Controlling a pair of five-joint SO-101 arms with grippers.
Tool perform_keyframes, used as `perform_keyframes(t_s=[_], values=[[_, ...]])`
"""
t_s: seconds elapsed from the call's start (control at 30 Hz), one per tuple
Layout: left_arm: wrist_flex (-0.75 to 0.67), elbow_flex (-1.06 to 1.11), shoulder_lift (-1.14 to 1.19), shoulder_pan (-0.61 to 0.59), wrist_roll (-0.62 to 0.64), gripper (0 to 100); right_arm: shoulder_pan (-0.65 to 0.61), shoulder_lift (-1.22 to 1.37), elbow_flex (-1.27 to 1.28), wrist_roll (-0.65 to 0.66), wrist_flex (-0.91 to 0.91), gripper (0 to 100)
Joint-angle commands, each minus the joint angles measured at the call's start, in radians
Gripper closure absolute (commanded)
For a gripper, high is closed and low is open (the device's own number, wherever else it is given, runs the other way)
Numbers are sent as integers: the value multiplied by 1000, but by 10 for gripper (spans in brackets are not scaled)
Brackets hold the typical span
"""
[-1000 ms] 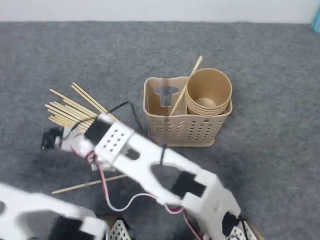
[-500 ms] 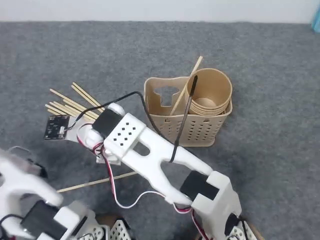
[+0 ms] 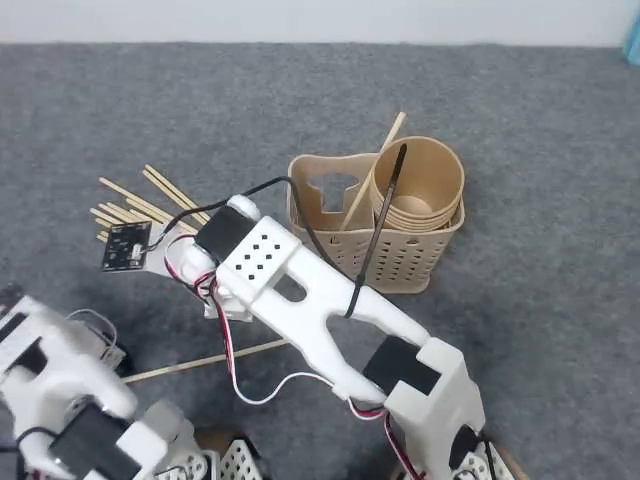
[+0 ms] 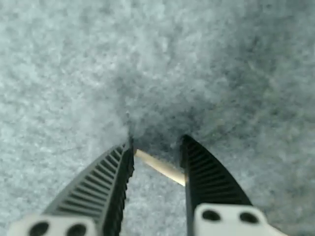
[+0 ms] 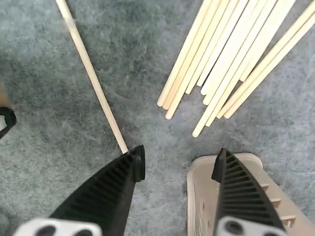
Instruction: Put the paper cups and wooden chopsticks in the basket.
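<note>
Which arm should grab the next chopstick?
Left, likely: left gripper is open astride a chopstick on the carpet; right gripper hangs open short of the pile, astride nothing.

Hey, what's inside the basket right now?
The basket holds a nested stack of paper cups and one chopstick leaning beside them. Its floor is hidden by cups and walls.

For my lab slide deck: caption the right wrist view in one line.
Open right gripper over grey carpet, facing a lone chopstick and a chopstick pile, with the basket corner by one finger.
</note>
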Motion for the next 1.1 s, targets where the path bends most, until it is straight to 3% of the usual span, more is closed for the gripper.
perform_keyframes(t_s=[0.0, 0.23, 0.53, 0.77, 1.07], values=[[-55, 18, 14, 49, -8, 849, 18, -58, -52, 15, 10, 775], [-61, 21, 14, 89, -8, 994, 33, -62, -52, 15, 10, 775], [-21, -44, 12, 160, 2, 987, 33, -70, -52, 15, 22, 775], [155, -305, 12, 150, 72, 987, 33, -70, -52, 15, 24, 775], [249, -552, 12, 150, 167, 987, 35, -70, -52, 15, 25, 775]])
